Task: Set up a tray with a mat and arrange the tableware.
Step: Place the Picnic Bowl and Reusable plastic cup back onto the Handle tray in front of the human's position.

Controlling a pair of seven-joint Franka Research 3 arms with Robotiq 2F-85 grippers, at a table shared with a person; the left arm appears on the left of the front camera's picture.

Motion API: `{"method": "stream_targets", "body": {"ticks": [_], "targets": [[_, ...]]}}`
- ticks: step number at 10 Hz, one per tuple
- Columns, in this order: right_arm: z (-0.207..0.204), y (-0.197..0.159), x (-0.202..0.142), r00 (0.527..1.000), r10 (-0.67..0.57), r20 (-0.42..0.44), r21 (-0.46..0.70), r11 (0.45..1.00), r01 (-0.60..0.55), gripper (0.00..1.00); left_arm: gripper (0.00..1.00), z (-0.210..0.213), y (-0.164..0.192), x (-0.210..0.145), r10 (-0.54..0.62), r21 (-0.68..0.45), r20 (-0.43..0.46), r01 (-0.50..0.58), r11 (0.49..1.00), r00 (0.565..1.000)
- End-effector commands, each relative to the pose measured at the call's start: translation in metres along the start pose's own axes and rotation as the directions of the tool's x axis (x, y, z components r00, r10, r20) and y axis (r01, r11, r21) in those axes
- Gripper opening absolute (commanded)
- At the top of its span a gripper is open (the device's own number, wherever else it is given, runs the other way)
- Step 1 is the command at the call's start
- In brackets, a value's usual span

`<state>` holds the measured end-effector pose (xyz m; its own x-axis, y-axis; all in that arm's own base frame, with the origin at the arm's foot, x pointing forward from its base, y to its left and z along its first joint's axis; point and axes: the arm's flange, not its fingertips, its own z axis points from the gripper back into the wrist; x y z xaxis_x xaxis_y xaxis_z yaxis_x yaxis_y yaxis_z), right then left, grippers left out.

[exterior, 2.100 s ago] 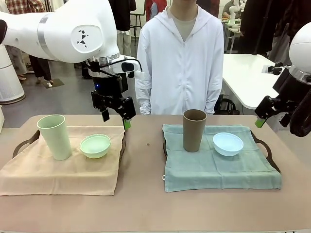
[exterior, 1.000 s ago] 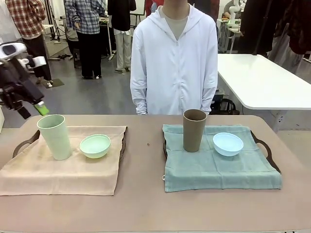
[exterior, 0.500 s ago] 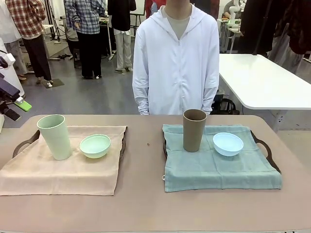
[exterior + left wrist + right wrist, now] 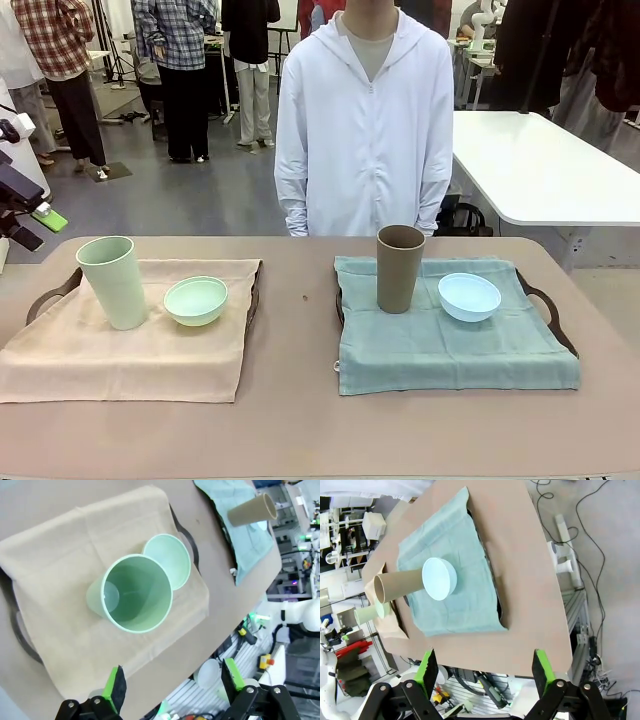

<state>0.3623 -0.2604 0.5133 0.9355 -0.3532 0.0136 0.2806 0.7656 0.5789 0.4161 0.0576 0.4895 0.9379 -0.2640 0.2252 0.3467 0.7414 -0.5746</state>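
matte plastic tumblers [image 4: 113,281], soft cloth mats [image 4: 455,345]

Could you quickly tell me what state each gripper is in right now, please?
Left gripper: open, holding nothing, high off to the side of the mint green tumbler.
Right gripper: open, holding nothing, high over the table's edge.

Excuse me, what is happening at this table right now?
Nothing is being handled. Both trays look set: the mint green tumbler and mint green bowl stand on the beige mat, the brown tumbler and pale blue bowl on the teal mat. The left claw and right claw are open and empty, high above. The person stands waiting.
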Motion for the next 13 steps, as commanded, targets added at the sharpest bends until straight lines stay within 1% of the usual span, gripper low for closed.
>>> {"method": "stream_targets", "body": {"ticks": [1,2,3,4,5,7,8,9,10,12,13], "targets": [[0.001,-0.01,-0.017,1.0,0.006,0.016,0.015,1.0,-0.007,0.97,1.0,0.002,-0.002,-0.012,0.005,0.006,-0.028,-0.004,1.0,1.0],[0.005,-0.027,-0.036,1.0,0.002,0.011,0.044,0.999,-0.002,0.97,1.0,0.006,-0.002,-0.032,0.007,-0.01,-0.053,-0.007,1.0,0.999],[0.007,-0.046,-0.052,1.0,0.012,0.002,0.067,0.998,-0.012,0.97,1.0,0.01,0.002,-0.049,0.0,-0.021,-0.054,-0.001,1.0,0.999],[0.006,-0.068,-0.065,0.999,0.015,-0.041,0.1,0.995,-0.01,0.97,1.0,0.016,0.01,-0.065,-0.001,-0.059,-0.044,-0.001,0.998,0.999],[0.006,-0.083,-0.07,0.997,0.015,-0.074,0.131,0.991,-0.005,0.97,1.0,0.024,0.02,-0.071,0.001,-0.1,-0.037,-0.004,0.995,0.999],[0.016,-0.11,-0.069,0.991,0.003,-0.134,0.248,0.968,0.03,0.97,1.0,0.053,0.052,-0.079,0.009,-0.254,0.024,-0.003,0.967,1.0],[0.026,-0.128,-0.062,0.989,-0.002,-0.145,0.332,0.942,0.05,0.97,1.0,0.066,0.079,-0.081,0.023,-0.346,0.058,-0.001,0.938,0.998],[0.035,-0.143,-0.06,0.988,-0.002,-0.154,0.416,0.907,0.067,0.97,1.0,0.079,0.099,-0.09,0.043,-0.405,0.091,-0.003,0.914,0.995],[0.043,-0.155,-0.059,0.988,-0.002,-0.152,0.496,0.865,0.078,0.97,1.0,0.092,0.115,-0.096,0.064,-0.451,0.125,-0.001,0.892,0.99],[0.052,-0.171,-0.058,0.991,0.007,-0.132,0.614,0.786,0.076,0.97,1.0,0.104,0.144,-0.102,0.121,-0.517,0.185,-0.008,0.856,0.975],[0.05,-0.171,-0.058,0.992,0.011,-0.129,0.633,0.77,0.074,0.97,1.0,0.107,0.15,-0.105,0.143,-0.536,0.204,-0.012,0.844,0.968]]}}
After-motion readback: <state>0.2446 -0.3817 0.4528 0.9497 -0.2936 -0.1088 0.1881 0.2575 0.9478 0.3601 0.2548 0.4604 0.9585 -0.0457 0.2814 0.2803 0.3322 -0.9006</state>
